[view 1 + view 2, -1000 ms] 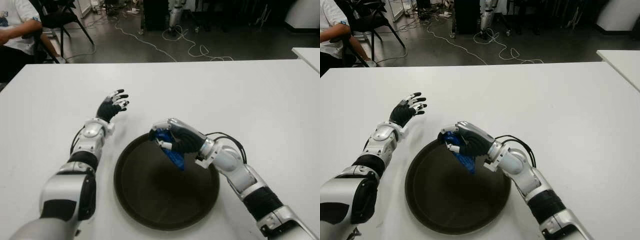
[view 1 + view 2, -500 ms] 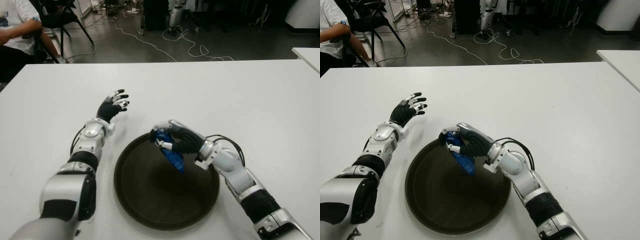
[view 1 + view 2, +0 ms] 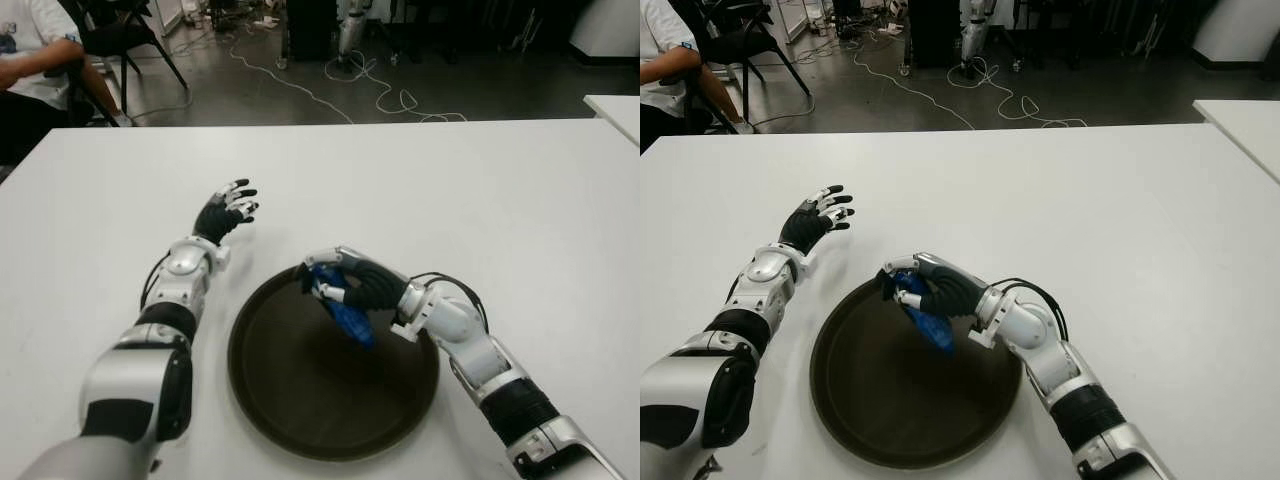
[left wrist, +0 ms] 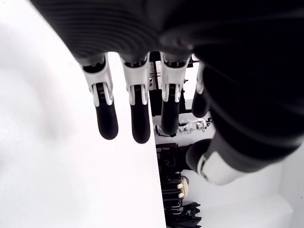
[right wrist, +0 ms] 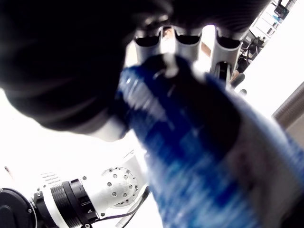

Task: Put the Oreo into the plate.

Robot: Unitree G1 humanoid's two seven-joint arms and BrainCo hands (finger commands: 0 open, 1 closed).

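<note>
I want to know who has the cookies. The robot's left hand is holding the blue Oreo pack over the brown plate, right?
Not quite. The right hand is holding the blue Oreo pack over the brown plate; both eye views show it. The left hand is open and holds nothing, out over the white table beyond the plate.

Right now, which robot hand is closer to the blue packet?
Right. The right robot hand grips the blue packet over the plate; the left robot hand shows open, beyond the plate's rim.
</note>
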